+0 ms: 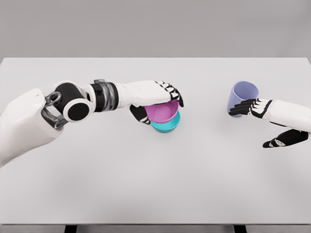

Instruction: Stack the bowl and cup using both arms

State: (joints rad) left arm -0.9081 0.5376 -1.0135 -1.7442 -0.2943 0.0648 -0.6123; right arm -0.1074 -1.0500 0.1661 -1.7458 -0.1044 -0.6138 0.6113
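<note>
On the white counter [155, 184], as the head view showed it, we found our left hand [158, 99] reaching in near the middle and curled around the magenta bowl [163, 111], fingers draped over its far rim and thumb tucked at its near side. That bowl sat tilted in the mouth of the teal bowl [167, 125], which rested on the counter just beneath it; whether the magenta one was fully seated we could not tell. Well apart to the right, our right hand [265, 119] lay against the lavender cup [242, 97], its upper fingers pressed along the cup's near side while the thumb hung loose below, touching nothing. We could not tell whether this was a firm grip or only contact, and the cup stood upright with its opening at the top.

We judged the bowl-on-bowl part nearly done and the cup part left: it still stood away from the stack and had yet to be carried over. Our own left hand covered the bowls' opening and would stand in the cup's way. Nothing else lay on the counter
</note>
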